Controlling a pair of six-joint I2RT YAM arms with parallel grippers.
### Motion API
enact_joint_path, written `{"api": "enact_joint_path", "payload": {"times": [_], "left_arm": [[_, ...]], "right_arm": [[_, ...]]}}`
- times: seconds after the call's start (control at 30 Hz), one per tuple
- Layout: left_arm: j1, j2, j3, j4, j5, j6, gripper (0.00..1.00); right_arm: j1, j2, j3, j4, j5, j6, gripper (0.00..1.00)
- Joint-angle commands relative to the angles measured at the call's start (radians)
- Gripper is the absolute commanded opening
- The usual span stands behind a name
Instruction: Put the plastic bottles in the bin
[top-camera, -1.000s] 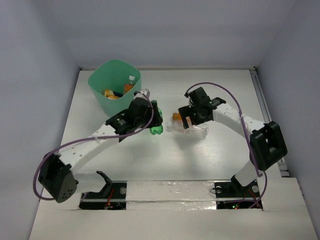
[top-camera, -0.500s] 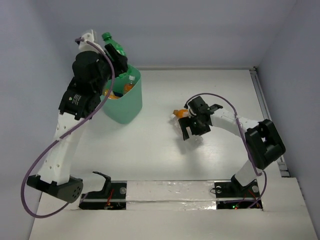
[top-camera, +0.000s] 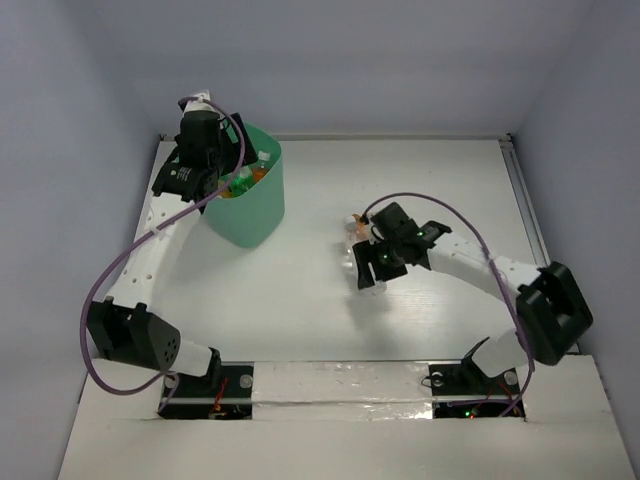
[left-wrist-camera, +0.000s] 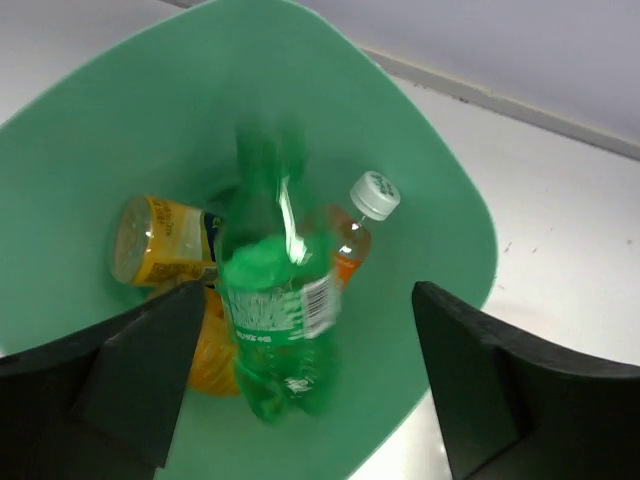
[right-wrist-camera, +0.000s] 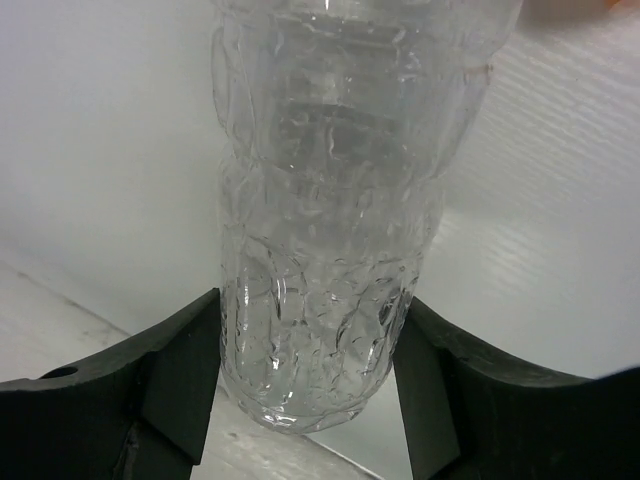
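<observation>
Left hand (left-wrist-camera: 308, 320) hangs over the mouth of the bin (left-wrist-camera: 440, 190), fingers wide apart, holding nothing. The green bottle (left-wrist-camera: 270, 350) is inside the bin below it, smeared with blur, so I can't say whether it is resting or dropping. Three orange or yellow bottles (left-wrist-camera: 160, 240) lie in the bin beside it, one with a white cap; the bin floor is mostly covered, so any more down there can't be counted.

Right hand (right-wrist-camera: 308, 330) is down on the counter (top-camera: 450, 170), well apart from the bin, fingers pressed on both sides of the clear bottle (right-wrist-camera: 320, 200) near its base. It looks clamped.

Handling, my guess: the clear bottle looks empty, so very light, with thin crinkly walls that dent under squeeze. It is round, so it could roll or squirt out. A mid-body grip across the width seems safest.

Its neck and cap are cut off in the wrist view, and the arm hides most of it from above. There is an orange scrap by the right hand, probably another bottle, but it is too covered to tell.
</observation>
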Motion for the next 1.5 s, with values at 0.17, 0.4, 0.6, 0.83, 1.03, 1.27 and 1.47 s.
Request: {"api": "enact_joint_path", "payload": {"times": [0.17, 0.4, 0.6, 0.83, 1.03, 1.27, 1.47], "left_arm": [[0.003, -0.130, 0.023, 0.077, 0.040, 0.019, 0.86], [0.003, -0.306, -0.047, 0.037, 0.076, -0.003, 0.69], [0.003, -0.447, -0.081, 0.015, 0.076, -0.058, 0.51], [0.003, -0.458, -0.029, 0.009, 0.112, -0.084, 0.51], [0.003, -0.438, 0.007, 0.011, 0.124, -0.078, 0.58], [0.003, -0.411, 0.059, 0.021, 0.158, -0.096, 0.65], [-0.006, -0.379, 0.074, 0.037, 0.253, -0.109, 0.62]], "right_arm": [[0.005, -0.200, 0.262, -0.004, -0.096, 0.071, 0.48], [0.025, -0.036, 0.658, 0.193, -0.237, 0.201, 0.49], [0.088, 0.236, 1.041, 0.306, -0.239, 0.339, 0.50], [0.174, 0.605, 1.496, 0.321, -0.116, 0.441, 0.53], [0.183, 0.675, 1.504, 0.300, 0.016, 0.441, 0.71], [0.183, 0.583, 1.396, 0.257, 0.105, 0.349, 0.85], [0.183, 0.467, 1.307, 0.244, 0.162, 0.301, 0.83]]}}
